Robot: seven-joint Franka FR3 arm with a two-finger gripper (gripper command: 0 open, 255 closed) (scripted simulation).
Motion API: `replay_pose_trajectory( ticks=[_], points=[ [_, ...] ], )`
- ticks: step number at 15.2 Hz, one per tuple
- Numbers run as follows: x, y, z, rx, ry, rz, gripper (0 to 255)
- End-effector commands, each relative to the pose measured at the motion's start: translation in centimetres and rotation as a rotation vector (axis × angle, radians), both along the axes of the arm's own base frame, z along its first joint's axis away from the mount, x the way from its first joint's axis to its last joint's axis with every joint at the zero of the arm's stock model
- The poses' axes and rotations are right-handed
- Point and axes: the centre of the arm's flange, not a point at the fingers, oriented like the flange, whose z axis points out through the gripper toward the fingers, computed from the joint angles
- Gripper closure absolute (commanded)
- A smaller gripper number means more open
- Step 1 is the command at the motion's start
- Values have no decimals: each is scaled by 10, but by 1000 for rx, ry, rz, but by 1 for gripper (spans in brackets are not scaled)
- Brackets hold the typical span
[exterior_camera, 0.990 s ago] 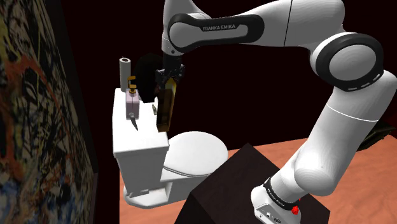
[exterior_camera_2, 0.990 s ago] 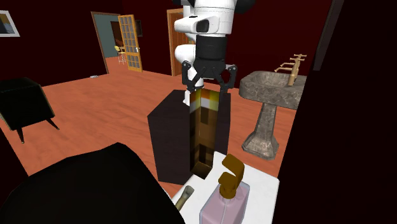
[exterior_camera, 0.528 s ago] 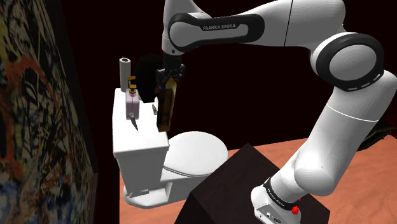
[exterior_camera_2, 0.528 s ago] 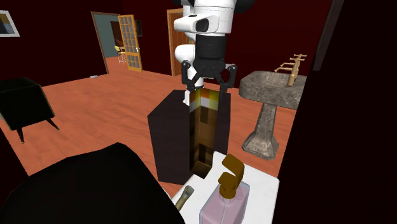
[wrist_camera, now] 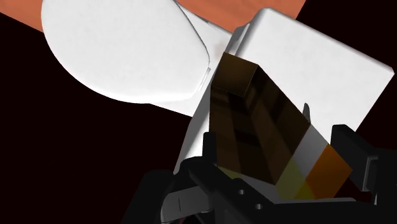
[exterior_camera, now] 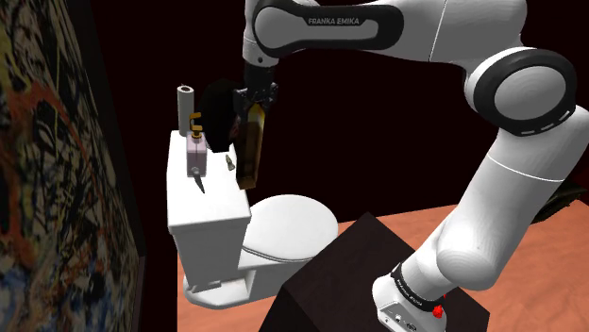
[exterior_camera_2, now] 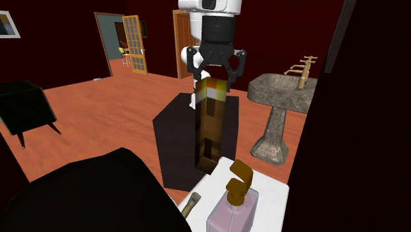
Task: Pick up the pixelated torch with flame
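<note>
The pixelated torch [exterior_camera: 250,151] is a tall brown block with an orange and yellow top. It hangs upright just above the white toilet tank lid [exterior_camera: 203,209], and my gripper [exterior_camera: 255,99] is shut on its flame end. In the second exterior view the torch [exterior_camera_2: 211,125] hangs below the gripper [exterior_camera_2: 216,74], its foot just above the lid [exterior_camera_2: 271,190]. Seen from the wrist, both black fingers [wrist_camera: 348,153] clasp the torch [wrist_camera: 254,124] above the lid [wrist_camera: 318,63].
A pink pump bottle [exterior_camera: 195,156], a white roll [exterior_camera: 185,102], a small tool [exterior_camera: 229,163] and a black round thing [exterior_camera: 219,115] share the tank. Below are the toilet seat cover [exterior_camera: 288,226] and the dark stand [exterior_camera_2: 172,138]. A stone sink [exterior_camera_2: 280,92] stands beyond.
The gripper has risen with the torch in it, so the torch's foot has come up off the tank lid. The other things on the tank have not moved.
</note>
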Motion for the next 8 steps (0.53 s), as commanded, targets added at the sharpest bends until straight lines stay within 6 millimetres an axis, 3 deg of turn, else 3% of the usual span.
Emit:
replay_pose_trajectory(
  ticks=[1, 6, 8],
  points=[
    [1, 1, 12, 0, -1, 0, 255],
    [1, 1, 38, 0, -1, 0, 255],
    [1, 1, 39, 0, -1, 0, 255]
  ],
)
